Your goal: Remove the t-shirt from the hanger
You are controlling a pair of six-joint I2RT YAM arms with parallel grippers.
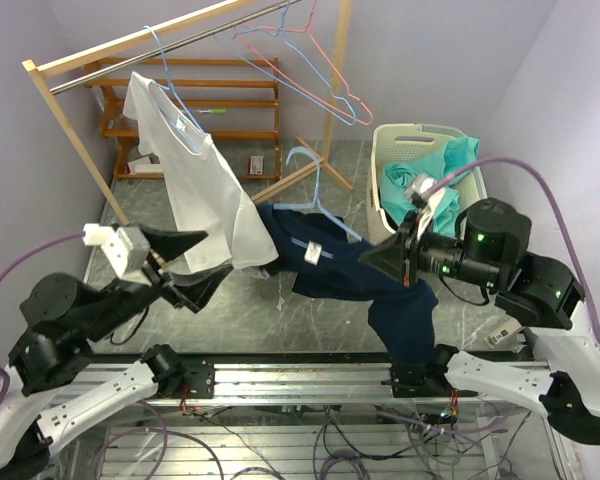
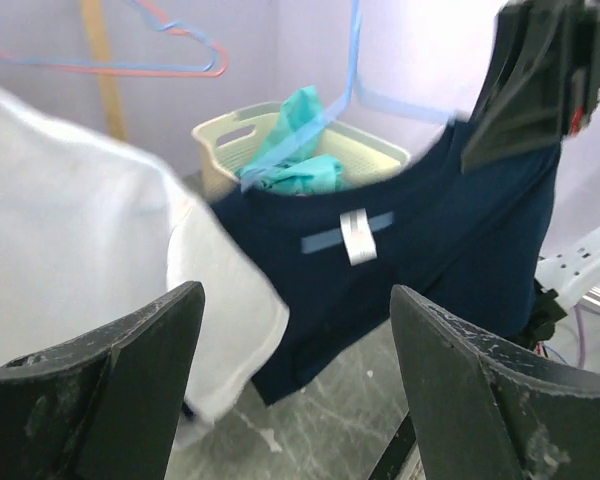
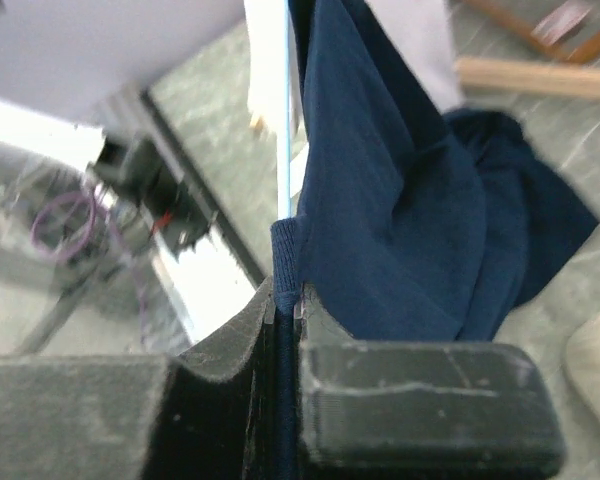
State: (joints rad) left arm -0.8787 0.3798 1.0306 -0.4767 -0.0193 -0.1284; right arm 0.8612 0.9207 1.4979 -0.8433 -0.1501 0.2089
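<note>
Top external shows navy t-shirt [image 1: 350, 275], white t-shirt [image 1: 195, 180], teal clothes.

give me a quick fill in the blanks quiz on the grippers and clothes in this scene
1. The right gripper is shut on the navy t-shirt, which hangs on a light ____ hanger.
2. The left gripper is ____, with nothing between its fingers.
3. The laundry basket holds ____ clothes.

Missing words: blue; open; teal
</note>
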